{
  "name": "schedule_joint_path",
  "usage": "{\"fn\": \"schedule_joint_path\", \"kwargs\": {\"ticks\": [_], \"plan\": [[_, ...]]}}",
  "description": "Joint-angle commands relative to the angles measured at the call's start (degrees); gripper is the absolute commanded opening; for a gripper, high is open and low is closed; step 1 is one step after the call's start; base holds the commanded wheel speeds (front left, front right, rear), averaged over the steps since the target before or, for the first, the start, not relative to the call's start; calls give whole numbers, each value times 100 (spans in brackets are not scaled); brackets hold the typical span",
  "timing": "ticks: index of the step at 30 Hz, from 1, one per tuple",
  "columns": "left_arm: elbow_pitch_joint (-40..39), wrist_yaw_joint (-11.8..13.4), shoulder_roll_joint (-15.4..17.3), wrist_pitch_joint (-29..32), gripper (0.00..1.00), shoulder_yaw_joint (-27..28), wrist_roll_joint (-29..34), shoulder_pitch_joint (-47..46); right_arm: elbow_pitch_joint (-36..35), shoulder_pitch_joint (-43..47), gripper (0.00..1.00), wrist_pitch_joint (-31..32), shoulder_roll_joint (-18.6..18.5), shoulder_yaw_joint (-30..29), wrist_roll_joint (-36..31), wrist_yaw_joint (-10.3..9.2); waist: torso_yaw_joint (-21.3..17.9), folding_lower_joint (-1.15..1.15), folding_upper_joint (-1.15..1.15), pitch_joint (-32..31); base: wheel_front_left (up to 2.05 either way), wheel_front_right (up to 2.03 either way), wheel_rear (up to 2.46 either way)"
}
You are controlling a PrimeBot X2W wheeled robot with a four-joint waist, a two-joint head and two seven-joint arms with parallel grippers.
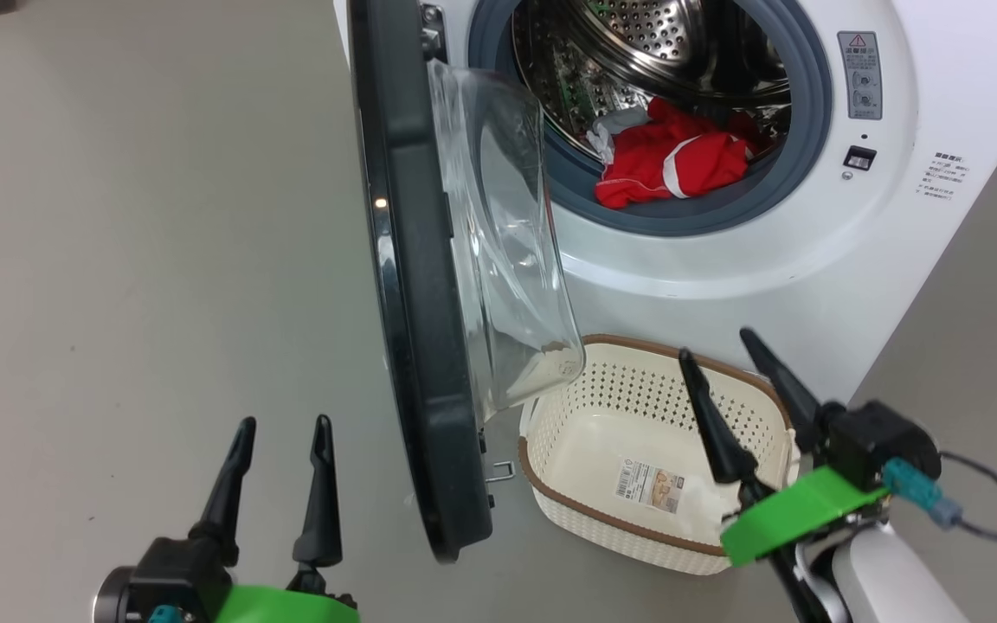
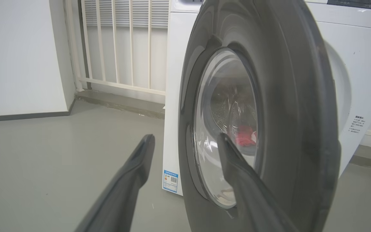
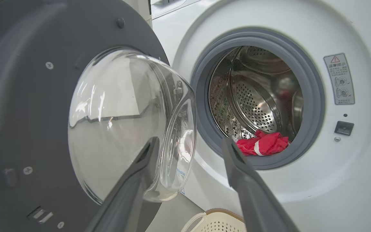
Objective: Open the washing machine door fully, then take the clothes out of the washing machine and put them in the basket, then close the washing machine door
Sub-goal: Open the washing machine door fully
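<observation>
Your washing machine (image 1: 810,260) has its door (image 1: 408,303) swung out on the hinge side, so from the head camera you see it almost edge-on. The door's glass bowl (image 1: 507,260) bulges toward the machine's opening. In that view the bowl's lower end overlaps the left rim of the basket (image 1: 611,342).

The clothes (image 1: 672,164) lie in a red and white heap at the bottom front of the drum (image 1: 663,43). Their near edge rests on the grey ring (image 1: 697,221).

The basket sits on the floor (image 1: 118,260) right in front of the machine, below the opening and just to the right of the door. Its cream bottom shows a sticker (image 1: 650,486).

Your left end effector (image 1: 284,424) is at the lower left, over the floor on the door's outer side and apart from it. Its fingers are spread wide with nothing between them. Its wrist camera looks at the door's glossy outer face, and a bit of red shows through the window.

Your right end effector (image 1: 715,343) hangs over the right part of the basket. Its fingers are also spread wide and hold nothing. Through its wrist camera the fingers point at the gap between the glass bowl and the drum opening. The clothes appear just beyond the tip of the right-hand finger.
</observation>
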Motion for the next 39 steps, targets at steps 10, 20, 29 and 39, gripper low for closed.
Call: {"fn": "schedule_joint_path", "kwargs": {"ticks": [10,20,29,39], "plan": [[-303,93,74,-29,100,173,-85,-22,-536,426,100,-36,45,273,14,36,-1,0,0,73,0,0,0],[-235,107,74,-29,100,167,-77,-16,-546,438,100,-37,45,307,-4,36,-39,0,0,64,0,0,0],[-256,74,74,-29,0,189,-82,-67,-509,439,100,-37,45,304,141,36,-73,0,0,18,0,0,0],[-1075,-76,74,-29,0,204,76,-329,-537,399,100,-37,45,402,379,36,-75,0,0,9,0,0,0]]}}
